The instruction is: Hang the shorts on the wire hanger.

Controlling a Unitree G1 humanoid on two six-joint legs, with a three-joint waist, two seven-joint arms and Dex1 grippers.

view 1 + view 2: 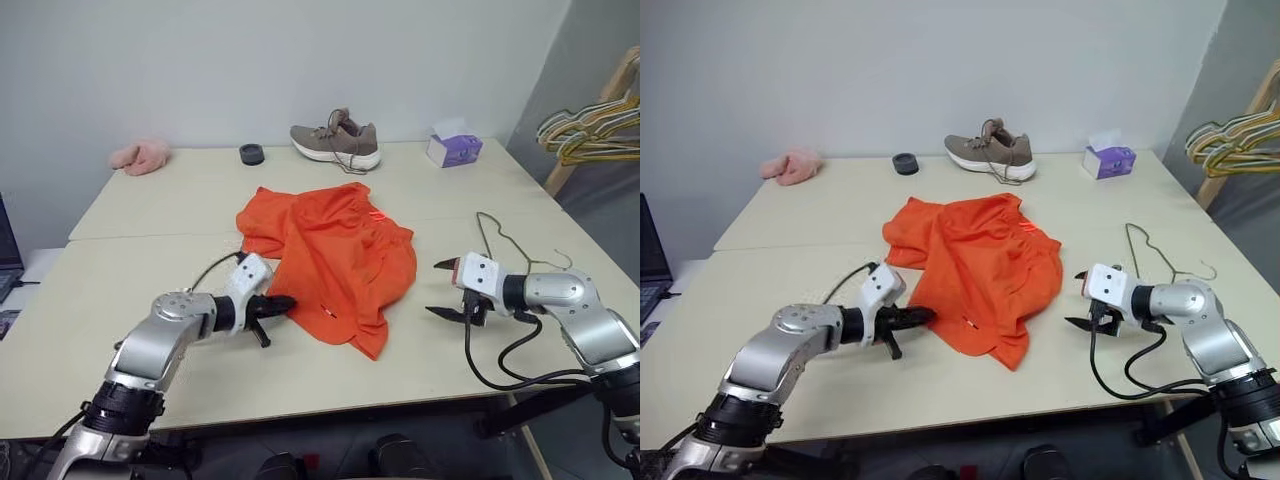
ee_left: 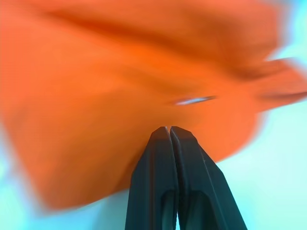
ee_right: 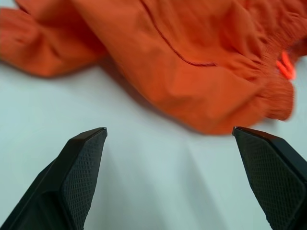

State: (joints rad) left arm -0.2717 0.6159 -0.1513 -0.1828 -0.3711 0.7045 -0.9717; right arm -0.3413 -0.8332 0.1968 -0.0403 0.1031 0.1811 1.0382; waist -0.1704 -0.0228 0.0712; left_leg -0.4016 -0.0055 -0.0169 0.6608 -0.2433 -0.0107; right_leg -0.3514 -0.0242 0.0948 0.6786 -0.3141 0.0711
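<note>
Left eye view: the shorts [image 1: 335, 255] serve as the landmark, a crumpled orange heap on the middle of the pale table [image 1: 130, 300]. Nearest the camera, at the shorts' near left edge, the left gripper [image 1: 283, 303] has its two black fingers pressed together on nothing, above the cloth; in the left wrist view the fingers [image 2: 165, 158] meet with no gap and their tips are in the air above the orange fabric, which looks blurred there. To the right of the shorts, apart from them and a little above the tabletop, the right gripper [image 1: 446, 288] points back toward the cloth with its fingers spread wide and nothing between them; the right wrist view shows bare table between the two pads [image 3: 84, 163], with the waistband side of the shorts lying just beyond. Further right of the shorts, beyond the right gripper, the wire hanger [image 1: 503, 240] lies flat on the table, well apart from the cloth. Behind the shorts, near the far edge of the table, stand a brown shoe [image 1: 337, 140], a small dark ring [image 1: 251, 153], a pink fluffy thing [image 1: 140, 156] at far left, and a purple tissue box [image 1: 453, 148] at far right. Past the table's right side hangs a bunch of coloured hangers [image 1: 590, 130].
</note>
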